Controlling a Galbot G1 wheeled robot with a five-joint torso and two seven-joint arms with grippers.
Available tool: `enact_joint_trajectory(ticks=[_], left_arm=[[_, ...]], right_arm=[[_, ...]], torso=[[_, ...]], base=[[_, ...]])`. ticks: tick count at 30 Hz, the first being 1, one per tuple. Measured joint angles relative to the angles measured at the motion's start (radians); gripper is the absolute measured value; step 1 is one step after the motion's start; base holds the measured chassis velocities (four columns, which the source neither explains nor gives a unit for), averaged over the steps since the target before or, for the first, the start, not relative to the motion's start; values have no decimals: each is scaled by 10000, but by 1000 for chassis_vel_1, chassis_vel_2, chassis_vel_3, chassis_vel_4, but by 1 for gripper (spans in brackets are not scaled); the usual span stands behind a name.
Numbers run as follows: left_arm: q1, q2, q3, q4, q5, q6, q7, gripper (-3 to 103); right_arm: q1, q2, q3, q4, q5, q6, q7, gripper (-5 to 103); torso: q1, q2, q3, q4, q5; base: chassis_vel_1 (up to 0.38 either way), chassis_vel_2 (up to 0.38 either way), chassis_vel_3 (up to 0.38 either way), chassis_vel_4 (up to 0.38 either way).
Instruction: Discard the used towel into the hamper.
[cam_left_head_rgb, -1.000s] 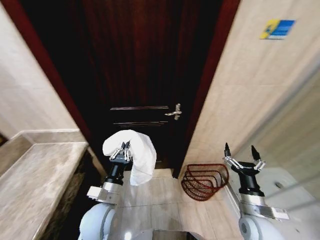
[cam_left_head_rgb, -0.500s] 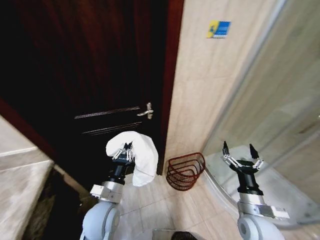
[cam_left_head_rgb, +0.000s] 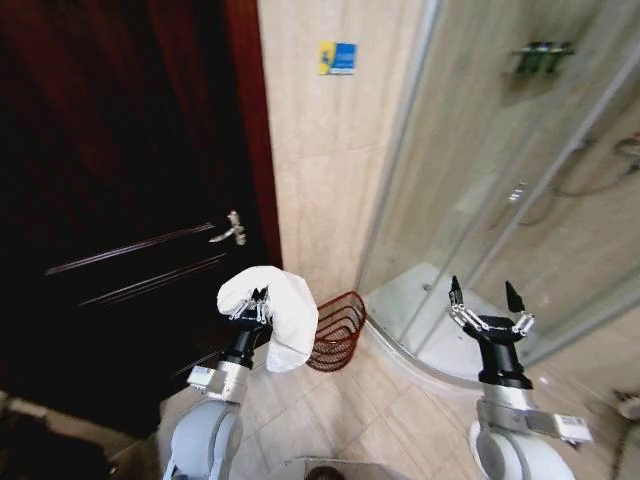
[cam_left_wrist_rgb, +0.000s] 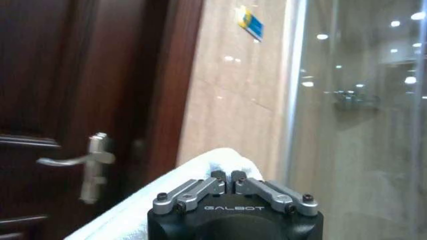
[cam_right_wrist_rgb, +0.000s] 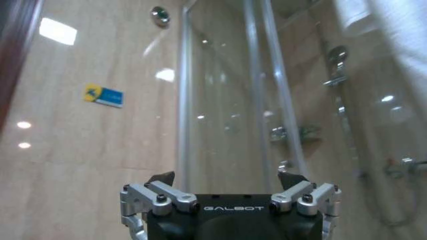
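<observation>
We've got open floor tile between our two arms, so that lane's free. The hamper sits at 12 o'clock against the wall, its mouth partly blocked by the towel. Dark door boxes us in at 10, shower glass at 2.

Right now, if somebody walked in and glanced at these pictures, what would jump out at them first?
Most likely the white towel, bunched and draped over the shut left gripper, bright against the dark wooden door. Just behind it on the tiled floor sits the reddish-brown wire hamper, at the foot of the beige wall beside the glass shower enclosure. The right gripper is raised, open and empty, before the glass.
</observation>
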Motion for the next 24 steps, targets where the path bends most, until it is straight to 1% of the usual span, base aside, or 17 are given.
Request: enact_joint_trajectory(ticks=[11, 13, 14, 15, 16, 17, 18, 19, 21, 22, 23, 24], left_arm=[[-150, -73, 119, 642, -95, -221, -18, 3], [-360, 71, 115, 1040, -229, -242, -25, 3], [-360, 71, 115, 1040, -229, -242, -25, 3], [-458, 138, 102, 1178, -310, -307, -37, 3], [-689, 335, 70, 1497, -531, -569, -43, 3], [-830, 494, 57, 1685, -655, -684, -42, 3], [-830, 494, 57, 1685, -655, -684, -42, 3], [-950, 637, 42, 1838, -737, -734, -42, 3], [-1484, 1172, 0, 2439, -917, -779, -31, 3], [-1632, 1309, -1, 2600, -968, -782, -29, 3], [-1632, 1309, -1, 2600, -968, -782, -29, 3], [-1925, 1583, 1, 2898, -1056, -782, -25, 3]], right_arm=[[-131, 142, -43, -226, -56, 328, -227, 100], [-125, 138, -33, -344, -58, 386, -242, 100], [-125, 138, -33, -344, -58, 386, -242, 100], [-117, 126, -16, -378, -58, 391, -243, 100], [-105, 95, 7, -439, -58, 395, -243, 100], [-102, 80, 20, -477, -62, 395, -243, 100], [-102, 80, 20, -477, -62, 395, -243, 100], [-95, 72, 27, -522, -71, 396, -243, 100], [-69, 66, 29, -671, -123, 408, -250, 100], [-62, 66, 32, -717, -140, 413, -252, 100], [-62, 66, 32, -717, -140, 413, -252, 100], [-49, 65, 43, -793, -168, 425, -257, 100]], torso=[[0, 0, 0, -1, 1], [0, 0, 0, 1, 1], [0, 0, 0, 1, 1], [0, 0, 0, 0, 0], [0, 0, 0, -1, -2], [0, 0, 0, -3, -2], [0, 0, 0, -3, -2], [0, 0, 0, -5, -1], [0, 0, 0, -2, -2], [0, 0, 0, -1, -1], [0, 0, 0, -1, -1], [0, 0, 0, -1, -1]], base=[[-128, -127, -128, -121], [-121, -127, -123, -112], [-126, -116, -122, -112], [-126, -116, -112, -132], [-139, -119, -108, -120], [-107, -105, -108, -120], [-107, -105, -108, -120], [-107, -105, -95, -97], [-57, -67, -71, -51], [-18, -51, -47, -13], [-18, -51, -47, -13], [0, 0, 0, 0]])
